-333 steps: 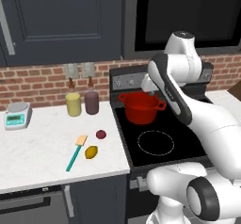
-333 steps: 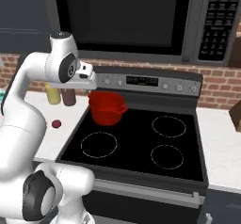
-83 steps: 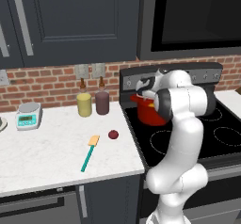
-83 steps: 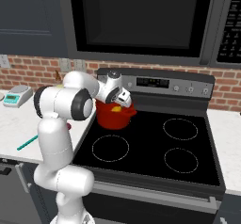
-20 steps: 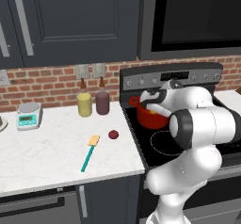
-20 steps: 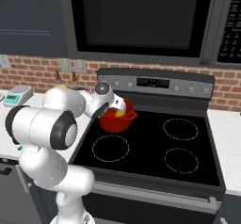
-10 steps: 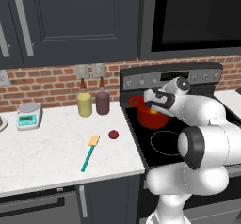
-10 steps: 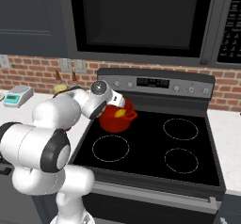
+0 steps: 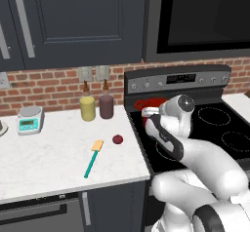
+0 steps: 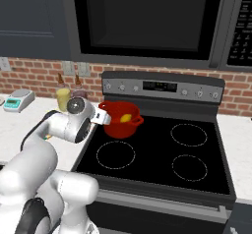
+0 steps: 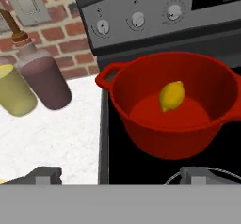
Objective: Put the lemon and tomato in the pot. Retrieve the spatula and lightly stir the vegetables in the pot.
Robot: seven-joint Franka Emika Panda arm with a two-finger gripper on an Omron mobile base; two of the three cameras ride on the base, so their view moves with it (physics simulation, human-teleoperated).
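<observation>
Jaws wide apart, empty; lemon point(image 11: 171, 96) lies in the pot point(image 11: 141, 124). Your tomato point(image 9: 117, 139), mid-frame on the counter point(image 9: 49, 153), looks small, smooth, roll-prone: pinch across its middle.

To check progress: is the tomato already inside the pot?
No, the tomato lies on the white counter beside the spatula; the pot holds just the lemon.

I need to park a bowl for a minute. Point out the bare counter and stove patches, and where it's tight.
Free: the white counter in front of the scale, left of the spatula; also the three stove burners right of and in front of the pot. Crowded: the back strip by the yellow bottle and maroon bottle, and around the tomato.
</observation>
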